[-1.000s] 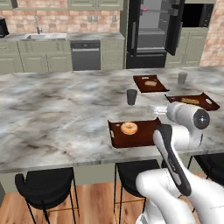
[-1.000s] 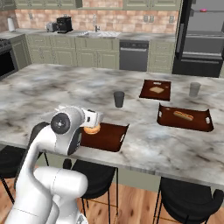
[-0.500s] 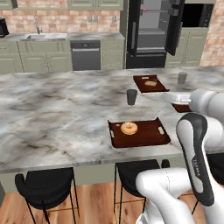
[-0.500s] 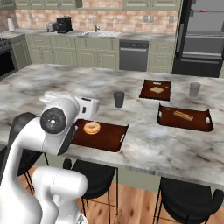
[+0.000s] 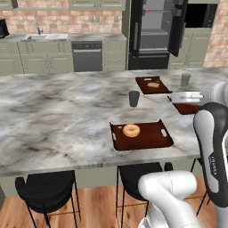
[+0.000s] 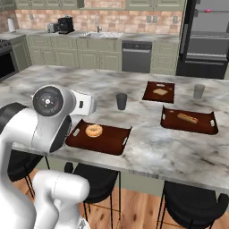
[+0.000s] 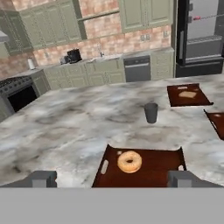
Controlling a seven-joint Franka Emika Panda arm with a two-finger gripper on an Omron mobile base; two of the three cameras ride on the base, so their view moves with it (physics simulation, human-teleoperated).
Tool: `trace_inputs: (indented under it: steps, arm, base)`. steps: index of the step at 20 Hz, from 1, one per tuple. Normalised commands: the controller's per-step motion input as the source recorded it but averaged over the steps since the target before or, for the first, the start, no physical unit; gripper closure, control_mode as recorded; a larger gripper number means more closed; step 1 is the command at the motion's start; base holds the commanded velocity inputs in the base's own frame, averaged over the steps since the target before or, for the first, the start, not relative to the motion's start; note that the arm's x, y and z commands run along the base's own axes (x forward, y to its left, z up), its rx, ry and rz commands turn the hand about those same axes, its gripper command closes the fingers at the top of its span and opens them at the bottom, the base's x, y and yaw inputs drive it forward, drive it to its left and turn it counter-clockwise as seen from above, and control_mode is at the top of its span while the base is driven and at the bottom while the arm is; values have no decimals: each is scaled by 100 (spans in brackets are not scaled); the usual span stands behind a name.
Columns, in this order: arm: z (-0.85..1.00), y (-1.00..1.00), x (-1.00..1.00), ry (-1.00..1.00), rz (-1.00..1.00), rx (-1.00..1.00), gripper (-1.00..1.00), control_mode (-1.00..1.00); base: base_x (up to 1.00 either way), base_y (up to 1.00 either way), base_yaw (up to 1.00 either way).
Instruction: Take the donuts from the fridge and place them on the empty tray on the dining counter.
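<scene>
An orange-tan glazed donut (image 5: 131, 130) (image 6: 93, 130) (image 7: 129, 161) lies near the left end of the dark reddish-brown tray (image 5: 147, 139) (image 6: 109, 142) (image 7: 159, 168) on the marble dining counter (image 5: 58, 116). My gripper (image 7: 113, 178) is open and holds nothing. It is raised above the counter on the tray's near side and looks over the donut. The white hand (image 5: 183, 95) (image 6: 85, 103) hangs over the counter beside the tray. The black fridge (image 5: 156, 33) (image 6: 208, 40) stands open at the back. A small pink thing (image 6: 207, 10) sits on an upper shelf.
A dark cup (image 5: 134, 98) stands just behind the tray. Two more trays, one with a slice of bread and one with a hot dog, and a grey cup (image 5: 185, 79) sit further right. Black stools (image 5: 46, 189) line the counter's near edge.
The hand has lifted up and away from the tray while the arm swung back. The donut has stayed on the tray and the jaws have stayed open.
</scene>
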Motion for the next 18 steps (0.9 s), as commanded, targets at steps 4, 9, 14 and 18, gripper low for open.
trace_inputs:
  steps: [4, 9, 14, 18]
  arm:
    - [0, 0, 0, 0, 0, 0, -100, 100]
    - [0, 0, 0, 0, 0, 0, -100, 100]
    - [0, 0, 0, 0, 0, 0, -100, 100]
    - [0, 0, 0, 0, 0, 0, -100, 100]
  base:
    - [-76, 0, -1]
    - [-100, -30, -1]
    - [-63, -100, -4]
    - [-26, -100, -7]
